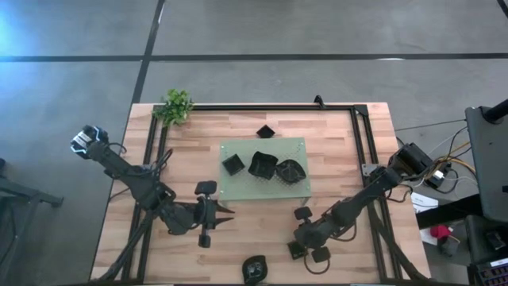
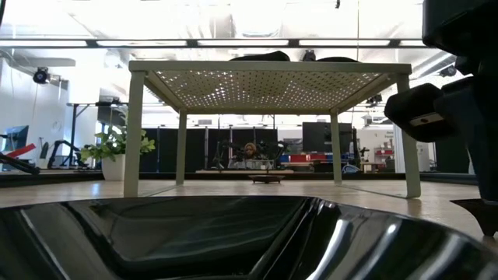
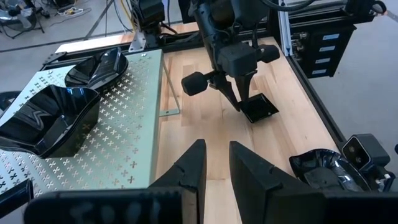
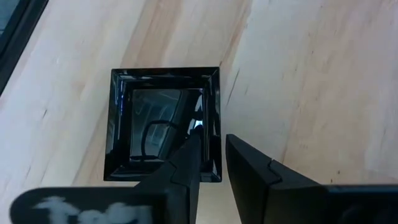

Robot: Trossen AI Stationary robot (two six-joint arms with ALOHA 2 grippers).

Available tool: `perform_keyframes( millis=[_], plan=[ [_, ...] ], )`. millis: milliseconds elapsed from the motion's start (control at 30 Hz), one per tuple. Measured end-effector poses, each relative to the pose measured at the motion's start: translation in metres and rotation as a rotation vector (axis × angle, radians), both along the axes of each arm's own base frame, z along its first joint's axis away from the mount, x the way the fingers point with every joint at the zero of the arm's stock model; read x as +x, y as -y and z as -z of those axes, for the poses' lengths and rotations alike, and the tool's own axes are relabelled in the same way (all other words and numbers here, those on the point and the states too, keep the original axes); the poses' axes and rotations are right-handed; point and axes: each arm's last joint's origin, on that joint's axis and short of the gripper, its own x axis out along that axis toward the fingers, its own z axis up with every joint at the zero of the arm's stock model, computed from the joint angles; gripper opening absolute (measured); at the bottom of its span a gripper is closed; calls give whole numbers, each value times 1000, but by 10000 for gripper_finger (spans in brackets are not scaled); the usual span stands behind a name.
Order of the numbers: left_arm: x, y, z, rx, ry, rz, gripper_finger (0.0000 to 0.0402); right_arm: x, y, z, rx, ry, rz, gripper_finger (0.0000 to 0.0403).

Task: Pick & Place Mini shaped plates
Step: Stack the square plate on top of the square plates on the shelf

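My right gripper (image 1: pixel 296 246) stands near the table's near edge, pointing down at a small glossy black square dish (image 4: pixel 163 124), and is slightly open around its wall. The left wrist view shows that dish (image 3: pixel 259 109) lying on the wood under the right gripper (image 3: pixel 239 102). My left gripper (image 1: pixel 228 213) hovers over bare wood to the left of it, slightly open and holding nothing (image 3: pixel 216 163). Three black dishes (image 1: pixel 262 165) rest on the light green raised stand. Another dish (image 1: pixel 265 132) sits beyond the stand, and a round one (image 1: pixel 254 268) is at the near edge. My right gripper straddles one side wall of the square dish (image 4: pixel 214 118), one finger (image 4: pixel 191 152) inside the hollow and the other outside. It comes from above, pointing down. The dish's base is still flat on the table.
A small leafy plant (image 1: pixel 176 105) stands at the far left corner. A black frame rail (image 1: pixel 262 107) runs around the tabletop. The low camera (image 3: pixel 364 149) sits by the round dish (image 3: pixel 323 171), which fills the low view's foreground (image 2: pixel 233 241). Bare wood lies between the grippers.
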Motion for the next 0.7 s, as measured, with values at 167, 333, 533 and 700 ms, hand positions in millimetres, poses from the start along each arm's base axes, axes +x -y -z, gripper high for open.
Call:
perform_keyframes(
  millis=[167,333,533,700],
  plan=[
    [0,0,0,0,0,0,64,0,0,0,-1,3,1,71],
    [0,0,0,0,0,0,64,0,0,0,-8,6,3,68],
    [0,0,0,-3,0,-1,64,-1,1,1,-11,2,2,69],
    [0,0,0,-4,0,-2,64,-3,2,4,-13,-8,9,63]
  ],
)
